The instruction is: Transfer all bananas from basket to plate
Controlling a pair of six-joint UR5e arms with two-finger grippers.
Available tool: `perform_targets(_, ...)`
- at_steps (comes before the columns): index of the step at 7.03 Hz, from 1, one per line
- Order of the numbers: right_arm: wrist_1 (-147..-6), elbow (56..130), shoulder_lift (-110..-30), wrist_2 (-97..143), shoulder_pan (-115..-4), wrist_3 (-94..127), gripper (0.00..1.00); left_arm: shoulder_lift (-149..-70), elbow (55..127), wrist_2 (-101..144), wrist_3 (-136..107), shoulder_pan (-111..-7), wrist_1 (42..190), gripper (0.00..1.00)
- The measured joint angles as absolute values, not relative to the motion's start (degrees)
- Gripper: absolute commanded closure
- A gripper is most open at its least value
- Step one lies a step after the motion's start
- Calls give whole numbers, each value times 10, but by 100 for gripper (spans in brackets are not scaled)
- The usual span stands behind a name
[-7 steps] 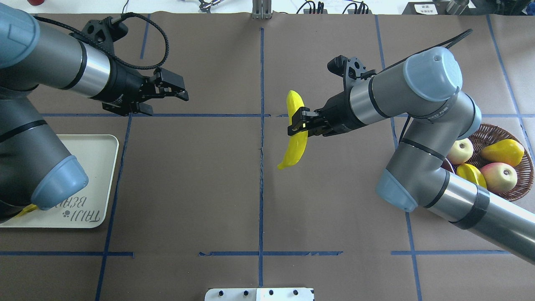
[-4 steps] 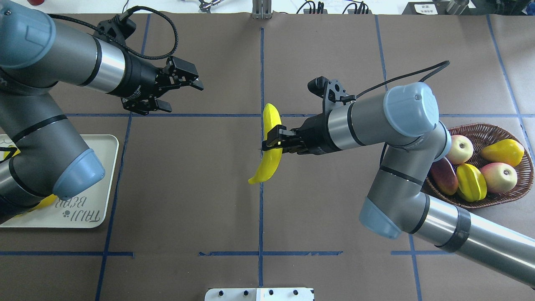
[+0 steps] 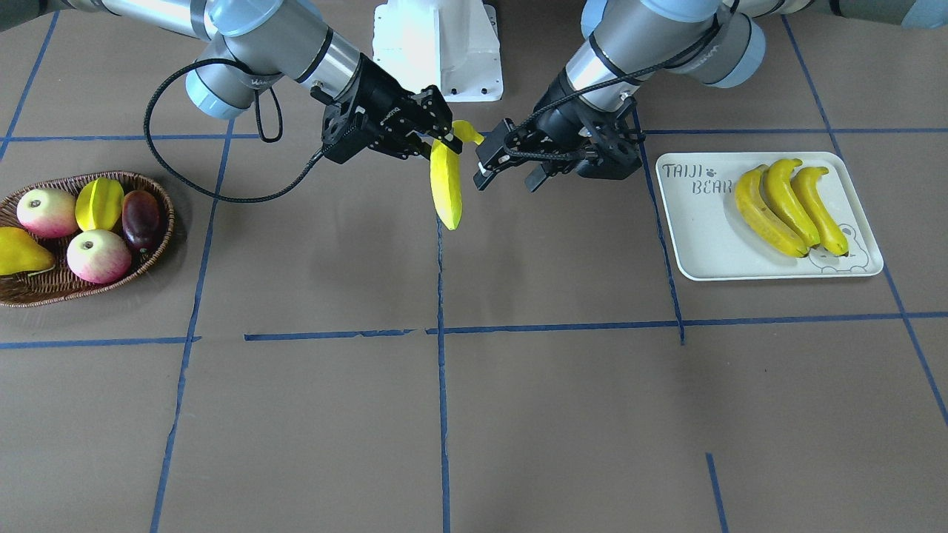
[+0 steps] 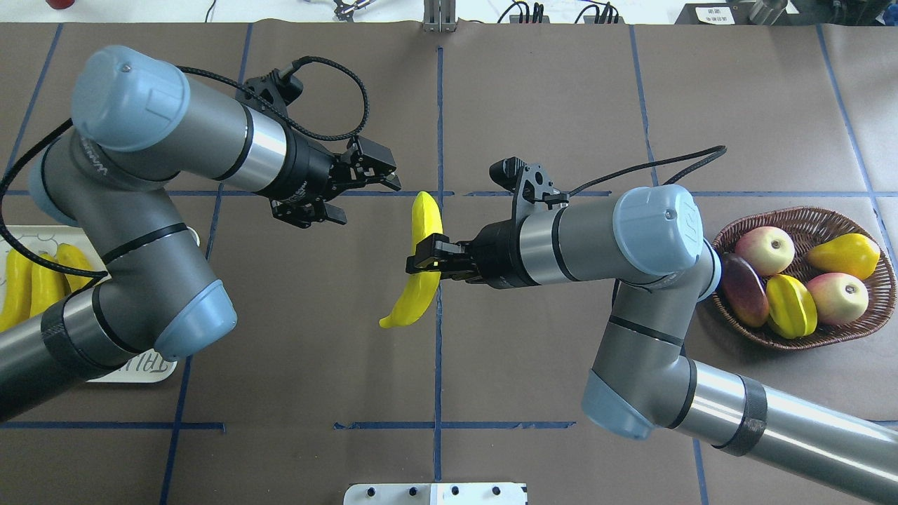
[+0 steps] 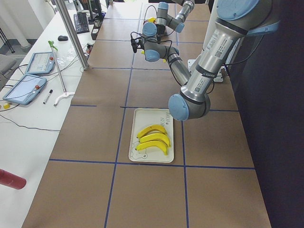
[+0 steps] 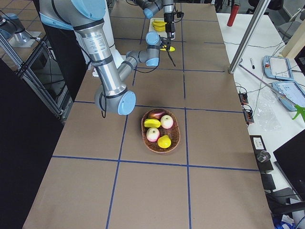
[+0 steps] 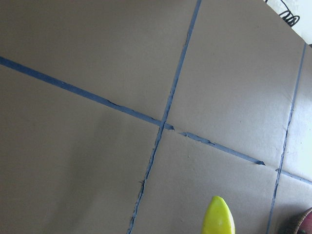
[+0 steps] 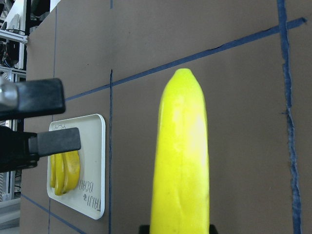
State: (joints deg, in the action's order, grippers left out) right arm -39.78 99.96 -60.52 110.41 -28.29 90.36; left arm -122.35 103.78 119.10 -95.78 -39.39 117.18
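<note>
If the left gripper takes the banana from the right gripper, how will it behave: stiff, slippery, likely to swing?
Probably stiff: the banana sticks out on both sides of the jaws of the right gripper without sagging. Its glossy skin looks smooth, so it may slip or pivot in a narrow pinch.

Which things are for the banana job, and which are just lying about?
For the job: the banana in the right pincer, three bananas on the plate, the basket, the open left pincer.

Just lying about: two apples, star fruit, yellow pear, dark purple fruit, all in the basket.
</note>
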Motion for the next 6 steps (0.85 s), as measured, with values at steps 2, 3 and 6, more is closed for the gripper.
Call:
perform_targets(2,-397,1000,-600,1096,-273,904,86,-1230,1030,1191,-964,-373,1172,0)
perform_targets(3,-396,1000,-599,1094,-271,904,86,-1233,1026,1190,-965,-367,1173,0)
perform_targets(6,-396,1000,-591,1093,-268,904,85,-1241,1015,1190,-965,-356,1173,21)
